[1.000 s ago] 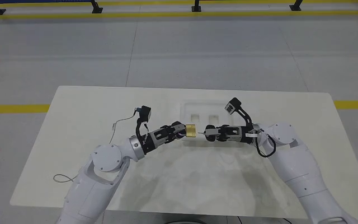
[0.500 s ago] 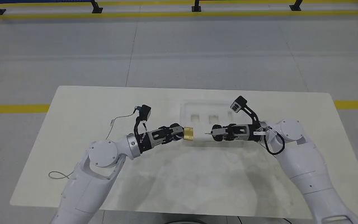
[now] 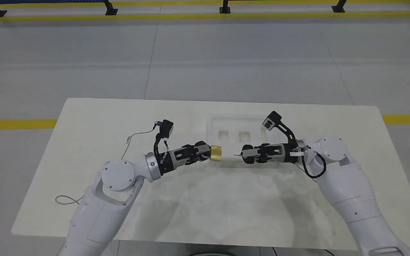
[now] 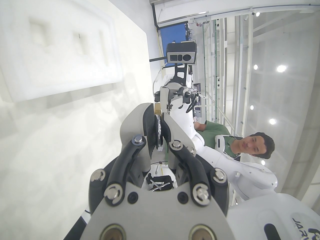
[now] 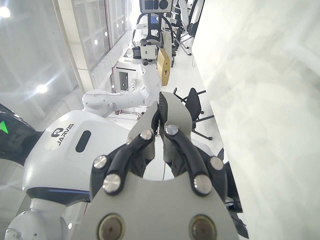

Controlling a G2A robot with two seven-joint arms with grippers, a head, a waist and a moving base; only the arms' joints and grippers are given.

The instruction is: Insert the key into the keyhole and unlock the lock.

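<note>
Brass lock [image 5: 163, 67] clamped in left gripper [image 4: 156, 126]; right gripper [image 5: 159, 112] pinched, apparently on key [image 3: 238, 155], near foam tray [image 3: 256, 119].

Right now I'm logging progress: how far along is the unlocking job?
Done: the lock is held off the table in the left pincer, and the right pincer is shut on the key. In hand: the two face each other, the keyhole towards the key, with a gap between them. Left: inserting the key and turning it.
</note>
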